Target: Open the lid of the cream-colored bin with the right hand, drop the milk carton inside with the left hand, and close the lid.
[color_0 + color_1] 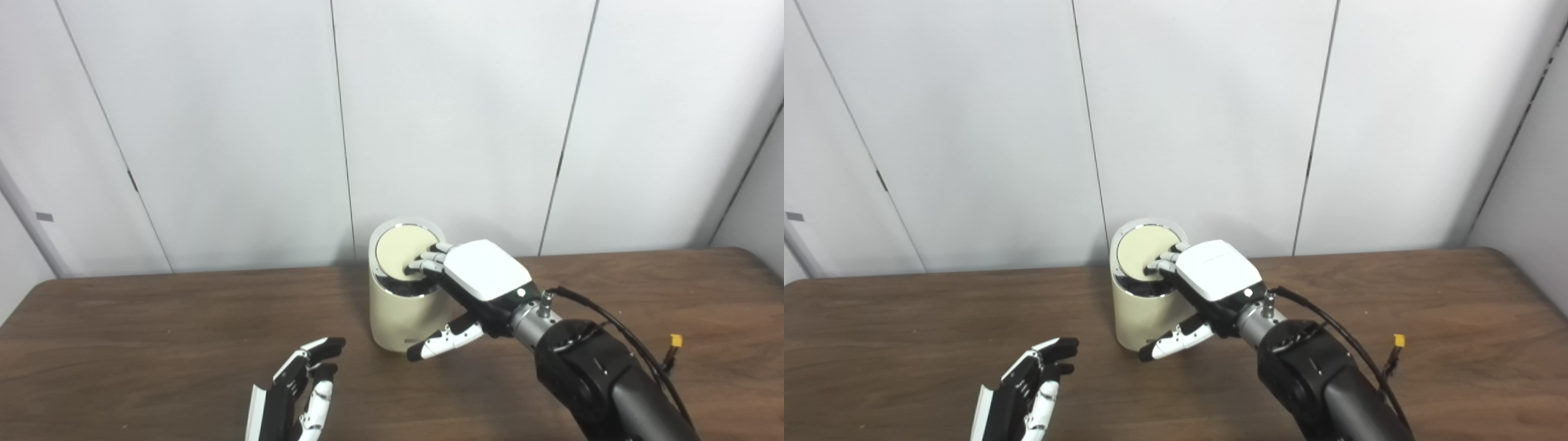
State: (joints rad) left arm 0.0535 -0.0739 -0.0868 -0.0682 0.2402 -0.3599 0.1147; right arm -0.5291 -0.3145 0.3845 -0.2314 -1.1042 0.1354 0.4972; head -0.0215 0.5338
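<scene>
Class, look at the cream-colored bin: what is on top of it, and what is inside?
On the bin sits its round lid, with the right hand's fingers resting on it. The dark interior is mostly covered; no contents are visible.

Right robot hand [484, 278] covering bin [398, 312] lid [401, 252], bare table [153, 331] left of bin

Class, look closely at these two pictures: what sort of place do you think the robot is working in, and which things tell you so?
Probably a robot test room or lab, not a home: a bare wooden table, plain white wall panels, and only a cream-colored bin under the right hand; the left hand waits open.
</scene>
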